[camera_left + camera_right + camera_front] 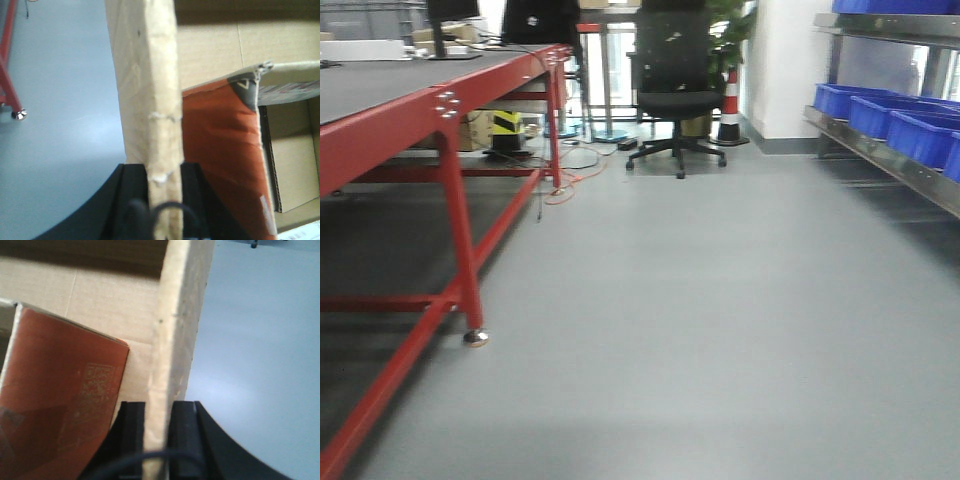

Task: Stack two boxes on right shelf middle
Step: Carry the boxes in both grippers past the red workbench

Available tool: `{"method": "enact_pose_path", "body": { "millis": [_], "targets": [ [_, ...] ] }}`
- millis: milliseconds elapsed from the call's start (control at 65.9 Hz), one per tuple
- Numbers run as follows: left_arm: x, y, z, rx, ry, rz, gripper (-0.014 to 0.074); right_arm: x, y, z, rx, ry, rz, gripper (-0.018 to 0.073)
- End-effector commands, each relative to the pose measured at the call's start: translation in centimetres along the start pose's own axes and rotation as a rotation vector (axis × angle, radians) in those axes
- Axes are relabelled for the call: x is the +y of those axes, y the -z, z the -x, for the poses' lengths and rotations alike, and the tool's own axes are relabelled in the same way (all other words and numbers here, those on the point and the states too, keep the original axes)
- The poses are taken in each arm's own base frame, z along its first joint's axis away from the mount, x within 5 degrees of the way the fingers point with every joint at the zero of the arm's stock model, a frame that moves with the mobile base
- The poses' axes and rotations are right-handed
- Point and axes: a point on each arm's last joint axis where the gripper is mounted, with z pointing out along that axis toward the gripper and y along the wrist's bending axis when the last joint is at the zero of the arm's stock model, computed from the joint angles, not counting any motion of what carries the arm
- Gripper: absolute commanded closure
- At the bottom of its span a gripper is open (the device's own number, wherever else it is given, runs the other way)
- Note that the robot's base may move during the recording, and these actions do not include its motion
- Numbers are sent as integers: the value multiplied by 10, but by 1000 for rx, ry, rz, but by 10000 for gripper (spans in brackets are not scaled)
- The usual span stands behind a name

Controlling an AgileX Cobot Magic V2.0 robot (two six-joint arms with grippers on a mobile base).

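Both wrist views show one open brown cardboard box held above the grey floor. My left gripper (162,170) is shut on the box's left wall (145,75). My right gripper (159,407) is shut on its right wall (177,315). A red-and-white printed carton (220,150) lies inside the box, and the carton (55,405) also appears in the right wrist view. I cannot make out a second brown box for certain. The steel right shelf (910,175) runs along the right edge of the front view, some way ahead. Neither arm shows in the front view.
A red-framed workbench (440,105) lines the left side, and one of its legs (7,75) is close to the box. Blue bins (880,110) sit on the shelf. Straight ahead are an office chair (675,80), a traffic cone (730,105) and floor cables (570,170).
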Motion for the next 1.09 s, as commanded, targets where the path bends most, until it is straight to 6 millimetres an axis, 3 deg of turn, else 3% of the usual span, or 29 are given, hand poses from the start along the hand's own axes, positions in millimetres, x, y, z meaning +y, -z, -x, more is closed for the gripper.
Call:
{"method": "enact_pose_path", "body": {
  "millis": [0, 1078],
  "targets": [
    [0, 11, 6, -66, 2, -8, 708, -2, 9, 8, -82, 25, -36, 713],
    [2, 11, 6, -68, -6, 7, 708, -2, 9, 8, -82, 25, -36, 713]
  ]
}}
